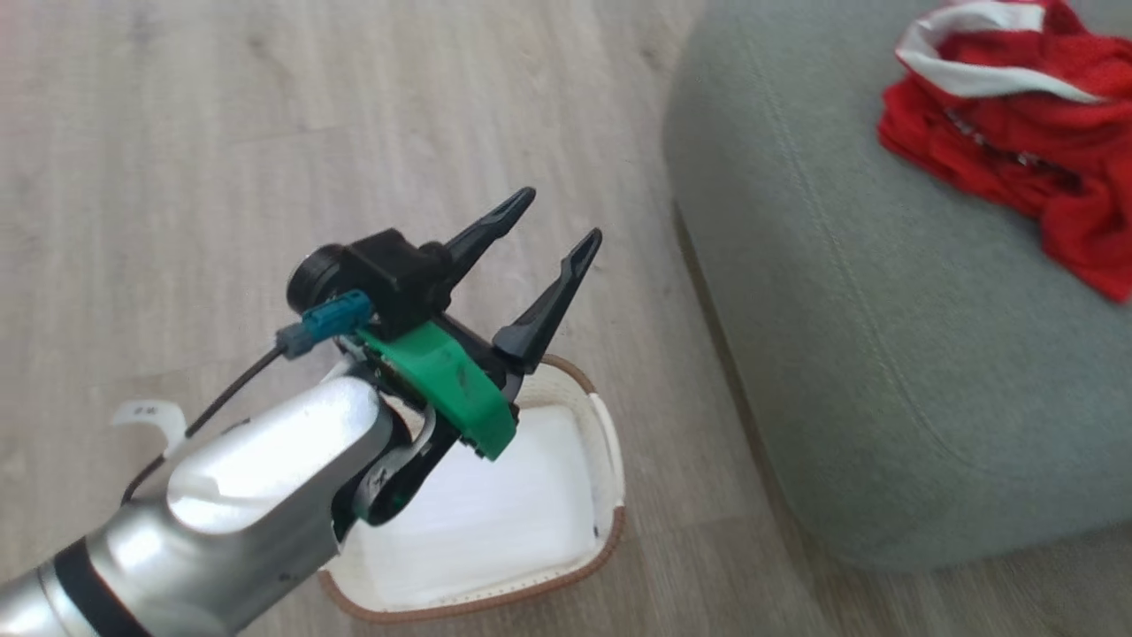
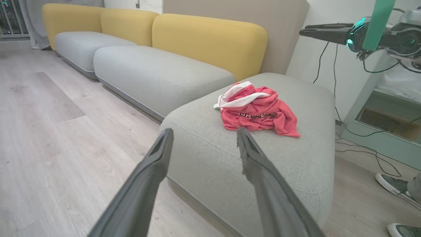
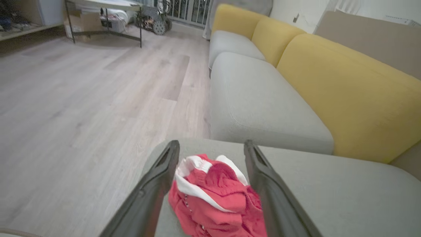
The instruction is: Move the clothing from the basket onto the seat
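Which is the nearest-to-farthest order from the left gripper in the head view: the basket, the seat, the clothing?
From the open left gripper:
1. basket, just below it, lower centre.
2. seat, off to its right.
3. clothing, lying on the seat at the upper right.

Soft, even daylight fills the room, shadows faint. Glare bleaches the basket (image 1: 495, 518) interior white and flares off the silver forearm (image 1: 256, 478). Wrist views bow the sofa (image 2: 210, 42) toward their edges; the near fingers (image 2: 144, 184) blur, the clothing (image 2: 260, 112) reads sharp.
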{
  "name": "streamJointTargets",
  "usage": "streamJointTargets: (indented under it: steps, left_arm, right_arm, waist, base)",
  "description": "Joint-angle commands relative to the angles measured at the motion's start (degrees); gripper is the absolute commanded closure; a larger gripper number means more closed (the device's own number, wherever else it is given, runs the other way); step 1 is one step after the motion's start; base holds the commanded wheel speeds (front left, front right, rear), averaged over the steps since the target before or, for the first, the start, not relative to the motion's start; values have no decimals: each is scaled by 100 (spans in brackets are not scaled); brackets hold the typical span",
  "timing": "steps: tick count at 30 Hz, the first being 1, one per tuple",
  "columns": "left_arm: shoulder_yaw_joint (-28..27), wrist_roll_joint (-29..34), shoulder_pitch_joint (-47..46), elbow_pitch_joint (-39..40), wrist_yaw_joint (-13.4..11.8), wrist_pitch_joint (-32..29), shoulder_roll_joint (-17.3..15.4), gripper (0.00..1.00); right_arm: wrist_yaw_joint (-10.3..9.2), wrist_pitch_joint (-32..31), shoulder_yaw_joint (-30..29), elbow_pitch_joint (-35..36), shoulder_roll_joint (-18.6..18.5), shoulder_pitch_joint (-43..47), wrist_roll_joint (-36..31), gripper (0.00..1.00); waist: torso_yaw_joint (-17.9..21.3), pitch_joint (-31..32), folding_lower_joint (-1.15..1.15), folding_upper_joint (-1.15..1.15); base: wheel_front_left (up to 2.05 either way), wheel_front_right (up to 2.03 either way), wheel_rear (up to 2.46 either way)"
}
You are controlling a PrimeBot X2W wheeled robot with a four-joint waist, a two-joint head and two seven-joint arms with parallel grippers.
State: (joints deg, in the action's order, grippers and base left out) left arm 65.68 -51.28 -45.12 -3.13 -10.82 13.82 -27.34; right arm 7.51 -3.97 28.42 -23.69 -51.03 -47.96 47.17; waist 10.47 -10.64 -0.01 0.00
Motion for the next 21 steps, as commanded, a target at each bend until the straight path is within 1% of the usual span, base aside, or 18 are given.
streamJointTargets:
  steps: [1, 5, 10, 13, 15, 21]
  left_arm:
    - [-332, -48, -133, 157, -54, 70, -181, 0]
    - [-459, -69, 59, 204, -119, 92, -245, 0]
    - [-705, -111, 358, 238, -243, 109, -323, 0]
    - [-911, -103, 557, 262, -363, 114, -408, 0]
    - [-1105, -78, 708, 301, -448, 115, -452, 0]
    - [-1783, 59, 1296, 403, -654, 117, -524, 0]
  right_arm:
    - [-2, 132, -127, 196, -244, 138, 40, 0]
    - [-2, 535, -479, 445, -175, 550, -10, 0]
    - [-2, 841, -1054, 660, 107, 1256, -240, 0]
    - [-2, 971, -1493, 829, 380, 1705, -458, 0]
    - [-2, 1032, -1803, 993, 626, 2017, -622, 0]
    - [-2, 1140, -2708, 1676, 1496, 2998, -1254, 0]
  waist:
    - [-202, 172, 1, 0]
    - [-436, 334, 1, 0]
    - [-731, 547, 1, 0]
    - [-889, 616, 1, 0]
    - [-985, 643, 1, 0]
    - [-1217, 661, 1, 0]
  base:
    - [0, 0, 0]
    - [0, 0, 0]
    - [0, 0, 0]
    - [0, 0, 0]
    - [0, 0, 0]
    - [0, 0, 0]
